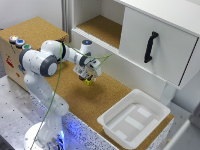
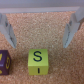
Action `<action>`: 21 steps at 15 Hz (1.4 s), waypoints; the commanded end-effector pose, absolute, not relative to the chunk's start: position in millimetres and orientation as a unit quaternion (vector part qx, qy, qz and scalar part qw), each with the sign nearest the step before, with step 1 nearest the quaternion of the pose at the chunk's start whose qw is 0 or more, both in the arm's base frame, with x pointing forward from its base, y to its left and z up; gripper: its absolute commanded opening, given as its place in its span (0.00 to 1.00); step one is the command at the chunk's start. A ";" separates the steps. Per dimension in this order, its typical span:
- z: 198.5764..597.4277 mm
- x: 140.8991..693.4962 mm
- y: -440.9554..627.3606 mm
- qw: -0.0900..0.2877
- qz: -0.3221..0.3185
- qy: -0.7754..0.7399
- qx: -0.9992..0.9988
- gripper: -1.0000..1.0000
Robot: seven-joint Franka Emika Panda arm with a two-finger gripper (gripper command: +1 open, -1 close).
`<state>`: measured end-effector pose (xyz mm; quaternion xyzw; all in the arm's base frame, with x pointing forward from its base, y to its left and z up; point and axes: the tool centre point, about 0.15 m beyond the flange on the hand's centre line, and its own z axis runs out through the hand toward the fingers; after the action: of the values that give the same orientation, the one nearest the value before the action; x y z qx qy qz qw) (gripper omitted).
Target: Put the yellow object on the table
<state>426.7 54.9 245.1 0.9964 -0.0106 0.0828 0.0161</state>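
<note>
Yellow lettered cube [image 2: 38, 62] rests on the cork surface [image 2: 45, 35] beside a purple cube [image 2: 4, 62], gripper [image 2: 39, 31] spread and empty above; advise a straight vertical retreat, avoiding both.

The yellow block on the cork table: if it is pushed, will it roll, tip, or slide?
The yellow block looks cube-shaped with flat faces, so it probably slides rather than rolls. It seems rigid and likely light. The grainy table may give some friction, so a high push might tip it.
</note>
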 end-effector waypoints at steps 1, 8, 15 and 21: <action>244.3 422.8 52.3 0.035 0.092 -0.014 0.995 1.00; 260.8 414.3 61.4 0.027 0.089 -0.044 0.995 1.00; 324.8 370.6 77.1 0.088 0.100 -0.015 0.991 1.00; 312.2 368.9 85.8 0.064 0.099 0.019 0.993 0.00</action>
<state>376.7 77.2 319.4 0.9942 0.0028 0.0939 0.0525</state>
